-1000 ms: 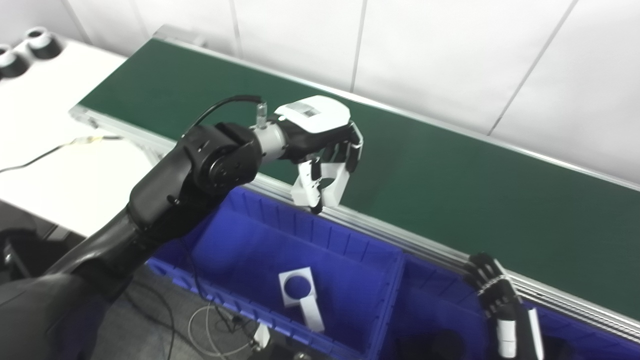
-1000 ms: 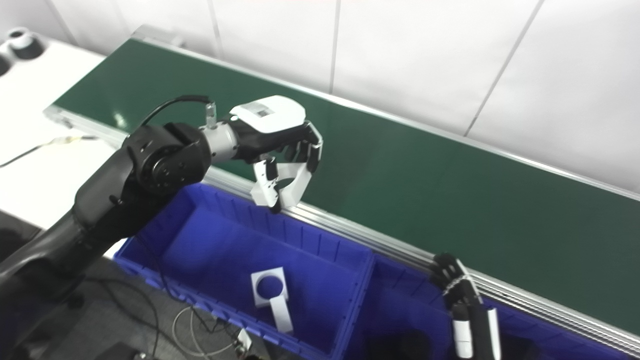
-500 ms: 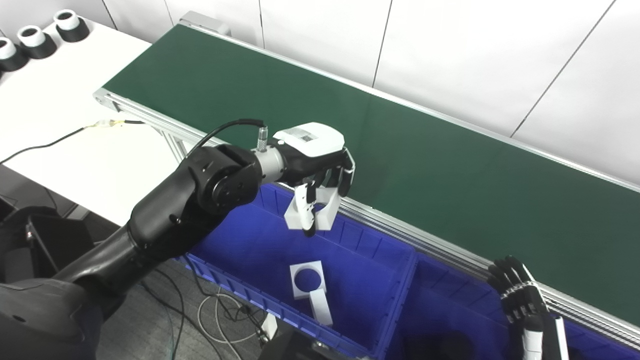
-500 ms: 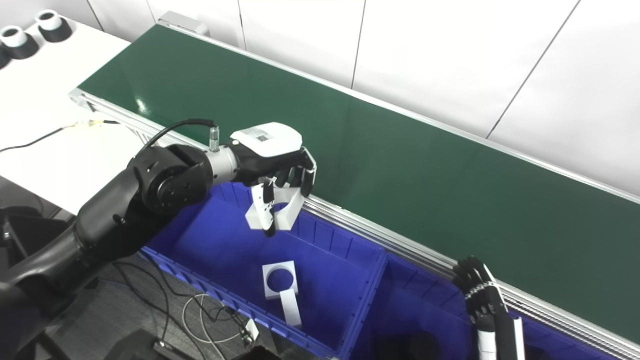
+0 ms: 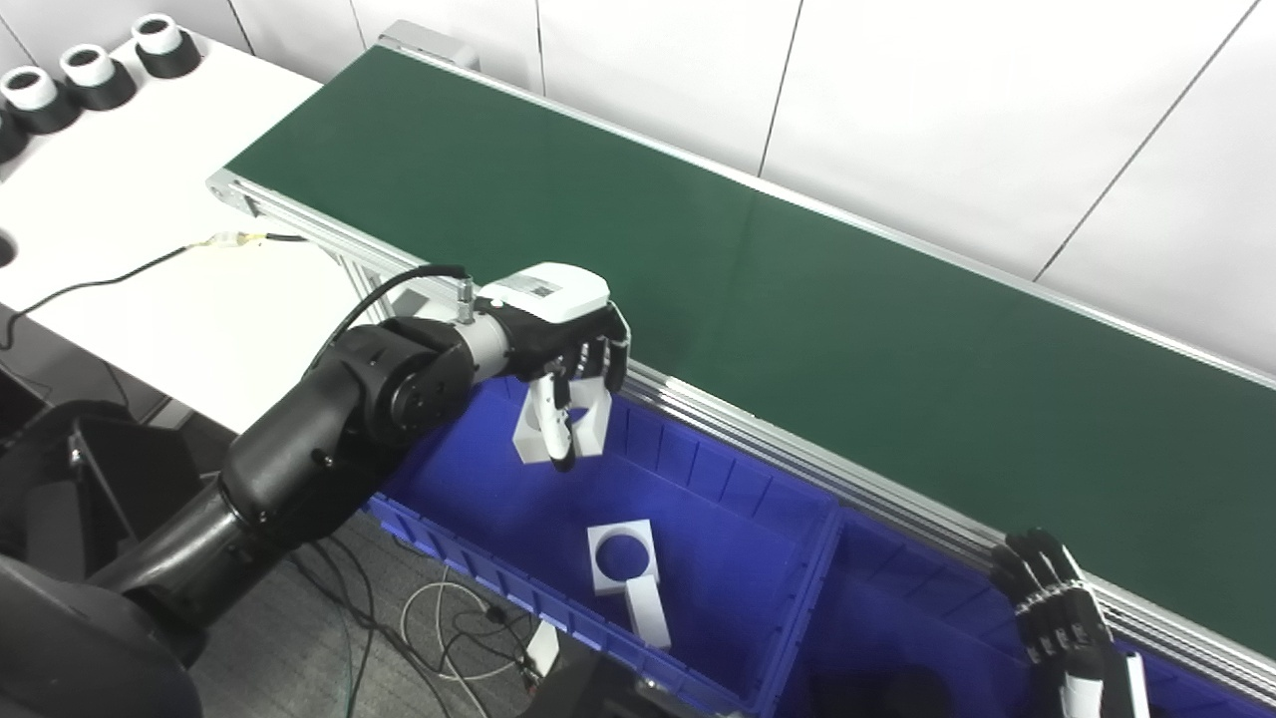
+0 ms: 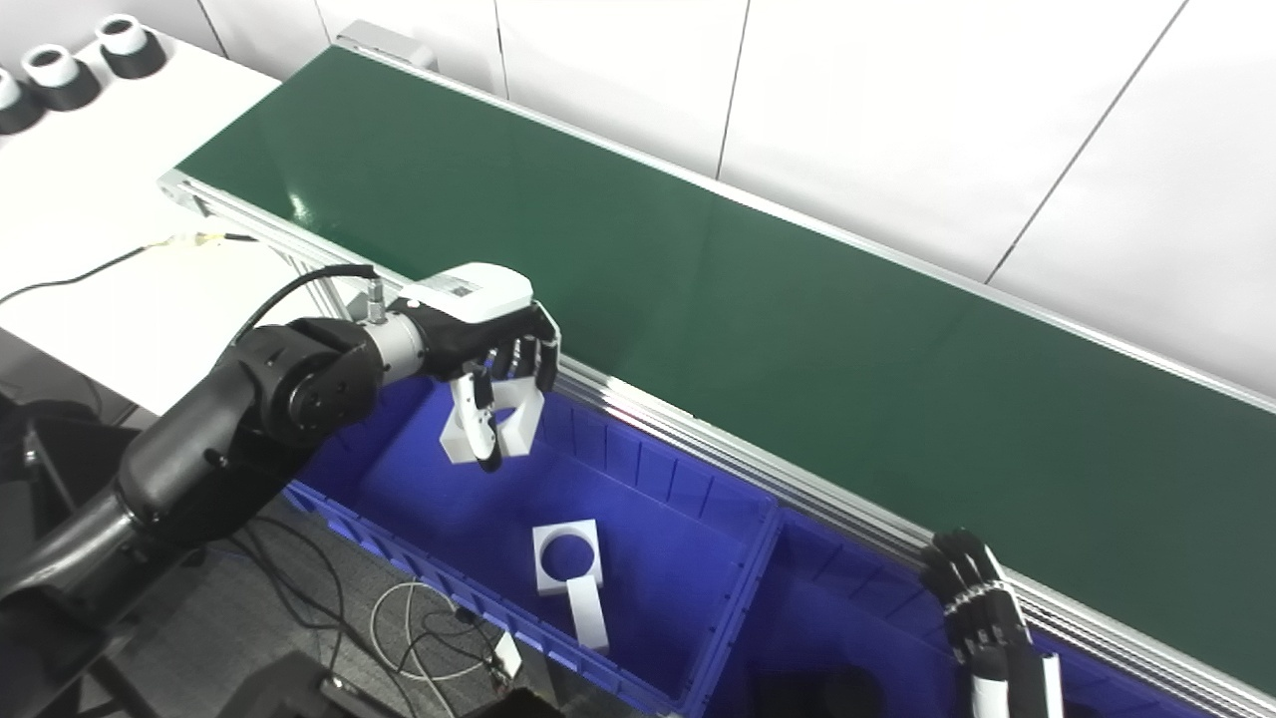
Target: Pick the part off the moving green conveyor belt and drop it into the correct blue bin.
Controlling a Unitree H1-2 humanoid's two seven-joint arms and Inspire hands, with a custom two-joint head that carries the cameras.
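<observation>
At your far left, black-and-white cups (image 5: pixel 95 78) stood on the white table (image 5: pixel 150 299). Your left hand (image 5: pixel 563 344) pinched a white bracket part (image 5: pixel 558 434), hanging above the left blue bin (image 5: pixel 478 509), where another white part (image 5: pixel 628 578) lay. The green conveyor belt (image 5: pixel 797 299) ran behind. Your right hand (image 5: pixel 1057 618) waited at the right blue bin (image 6: pixel 847 638), fingers loosely together, holding nothing.

Two head cameras side by side, looking down; both share conveyor belt (image 5: pixel 797 299) and blue bin (image 6: pixel 638 469).
</observation>
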